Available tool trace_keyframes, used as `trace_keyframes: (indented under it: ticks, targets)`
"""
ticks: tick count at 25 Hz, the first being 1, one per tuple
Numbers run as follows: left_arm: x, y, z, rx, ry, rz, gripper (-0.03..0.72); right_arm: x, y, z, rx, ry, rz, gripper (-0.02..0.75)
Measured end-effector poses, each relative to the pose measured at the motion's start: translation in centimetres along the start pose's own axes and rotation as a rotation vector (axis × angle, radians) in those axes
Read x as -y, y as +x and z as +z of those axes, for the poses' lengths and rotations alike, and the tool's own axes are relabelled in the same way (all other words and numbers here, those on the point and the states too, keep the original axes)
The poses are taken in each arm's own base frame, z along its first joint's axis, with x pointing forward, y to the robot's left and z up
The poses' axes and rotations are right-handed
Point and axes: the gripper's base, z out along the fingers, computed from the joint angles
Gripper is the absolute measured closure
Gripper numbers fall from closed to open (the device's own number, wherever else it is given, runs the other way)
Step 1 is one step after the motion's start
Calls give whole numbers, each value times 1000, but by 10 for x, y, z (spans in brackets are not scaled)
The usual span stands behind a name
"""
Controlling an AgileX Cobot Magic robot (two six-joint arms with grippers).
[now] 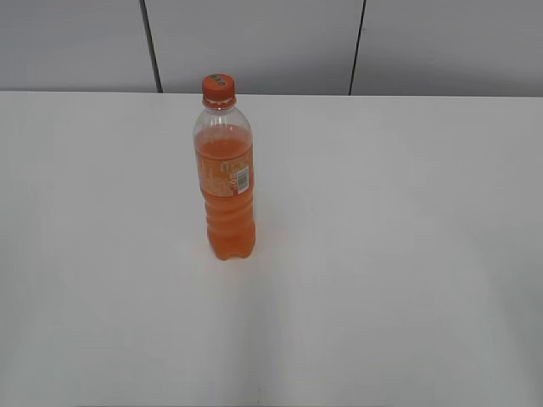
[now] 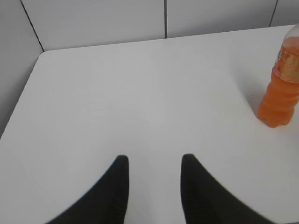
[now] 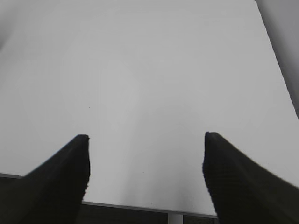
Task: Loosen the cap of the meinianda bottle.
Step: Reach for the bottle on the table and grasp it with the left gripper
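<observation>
Both claws gape empty, the bottle [image 2: 281, 88] off right of the left claw [image 2: 152, 161]; it looks heavy, slick: grip the ribbed body, then the cap [image 1: 218, 85].

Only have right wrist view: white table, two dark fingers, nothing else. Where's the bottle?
Observer: The bottle stands upright on the table, left of centre in the exterior view.
Operator: Cap on?
Observer: Yes, the orange cap sits on the neck; neither hand is near it.
Operator: Left hand?
Observer: The left hand is open over bare table; in its own view the bottle stands ahead at the right edge.
</observation>
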Motion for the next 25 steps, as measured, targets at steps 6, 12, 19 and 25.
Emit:
trace_keyframes:
  ticks: [6,12,19,25]
  targets:
    - [0,0,0,0,0,0,449,0,0,0,0,0,0,172]
    - [0,0,0,0,0,0,449,0,0,0,0,0,0,172]
    - [0,0,0,0,0,0,449,0,0,0,0,0,0,172]
    - [0,0,0,0,0,0,449,0,0,0,0,0,0,172]
